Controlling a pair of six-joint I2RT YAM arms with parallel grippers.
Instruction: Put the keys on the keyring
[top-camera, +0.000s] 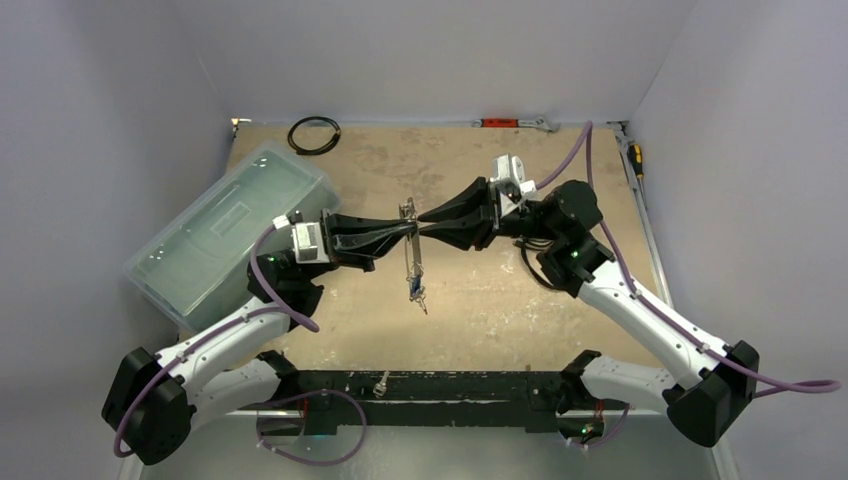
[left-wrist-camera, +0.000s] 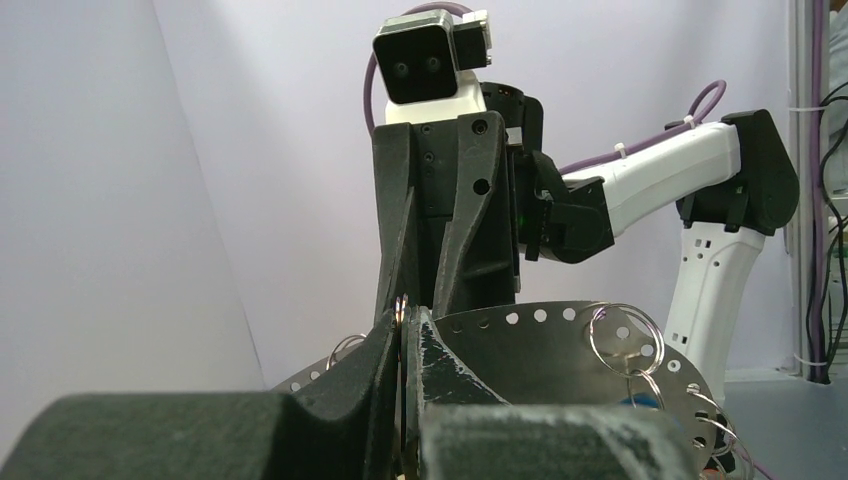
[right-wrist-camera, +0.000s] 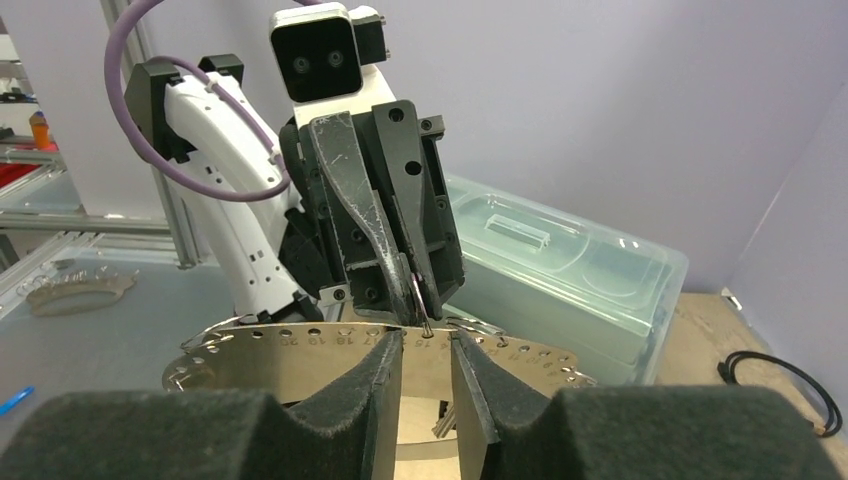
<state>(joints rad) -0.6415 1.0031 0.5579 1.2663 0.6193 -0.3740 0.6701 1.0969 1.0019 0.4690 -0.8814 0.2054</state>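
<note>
The keyring (right-wrist-camera: 300, 362), a flat silvery band punched with numbered holes, stands on edge above the bench between both arms. Its long axis runs from the arm bases toward the far wall, crossing the line of the claws. The left claw (left-wrist-camera: 402, 325) is pressed together, pinching a thin wire split ring (right-wrist-camera: 419, 297) at the band's top rim. The right claw (right-wrist-camera: 426, 350) faces it, slightly spread and gripping nothing I can see. The keys (top-camera: 417, 290) dangle from the near end.
</note>
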